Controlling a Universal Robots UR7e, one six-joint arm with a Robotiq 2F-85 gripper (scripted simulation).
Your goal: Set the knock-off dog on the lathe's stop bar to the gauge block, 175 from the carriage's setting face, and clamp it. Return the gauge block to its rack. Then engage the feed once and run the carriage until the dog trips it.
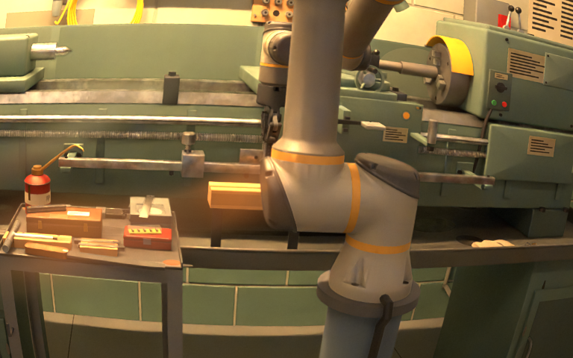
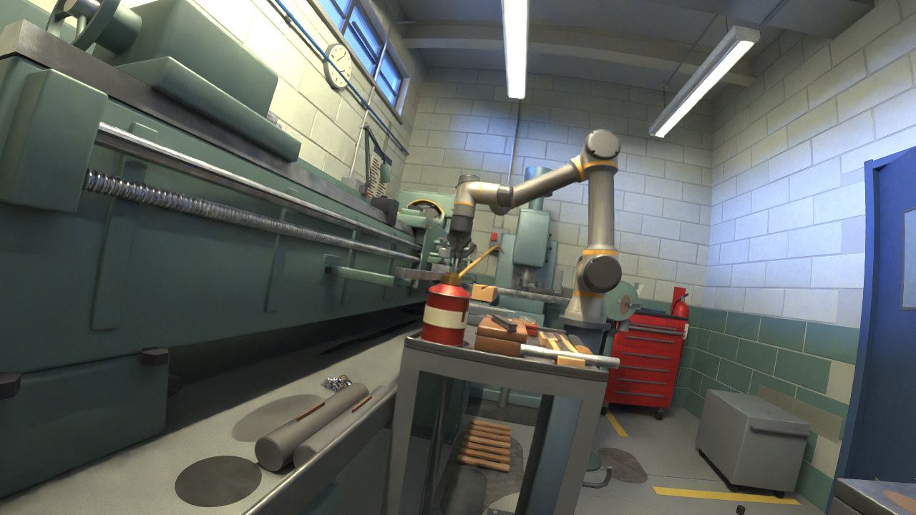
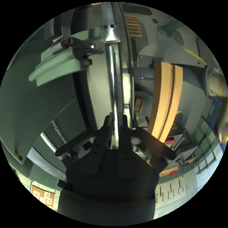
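Observation:
The gauge block (image 3: pixel 114 97) is a long steel bar whose near end is hidden between my fingers; from the side camera the arm covers most of it. It lies along the stop bar (image 1: pixel 122 164), where my gripper (image 3: pixel 115 130) (image 1: pixel 270 131) grips it just left of the carriage (image 1: pixel 372 114). The knock-off dog (image 1: pixel 192 162) (image 3: pixel 110 35), a square steel block with a clamp screw on top, sits on the stop bar further left. The far end of the gauge block stops short of the dog, with bare stop bar between them.
The wooden gauge rack (image 1: pixel 234 195) (image 3: pixel 166 100) stands on the bench below the stop bar. A trolley (image 1: pixel 91 236) on the left carries wooden cases, a red box and an oil can (image 1: pixel 37 185). My own arm (image 1: pixel 338 194) blocks the lathe's middle.

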